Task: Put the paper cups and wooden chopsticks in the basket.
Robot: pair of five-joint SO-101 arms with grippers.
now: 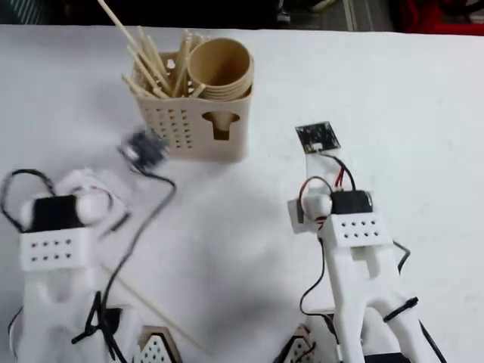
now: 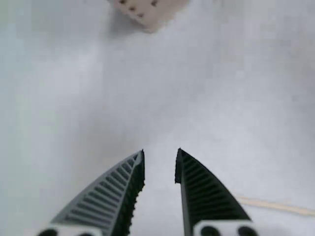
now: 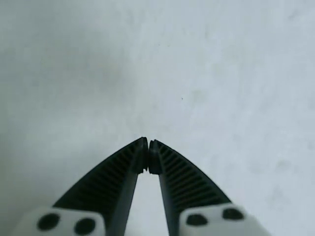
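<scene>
A cream perforated basket [image 1: 193, 121] stands at the back of the table. It holds stacked paper cups [image 1: 221, 69] and several wooden chopsticks [image 1: 155, 64]. One loose chopstick [image 1: 151, 306] lies on the table near the front, beside the left arm [image 1: 53, 227]; it also appears as a thin chopstick [image 2: 275, 206] close to one finger. My left gripper [image 2: 160, 164] is open over bare table with nothing between its fingers, and the basket's corner [image 2: 145, 10] is farther ahead. My right gripper [image 3: 147, 150] is shut on nothing above the white table.
The right arm [image 1: 352, 227] stands right of centre with a small circuit board [image 1: 318, 138] ahead of it. Black cables [image 1: 144, 219] trail across the table from the left arm. The white table [image 1: 423, 113] extends to the right.
</scene>
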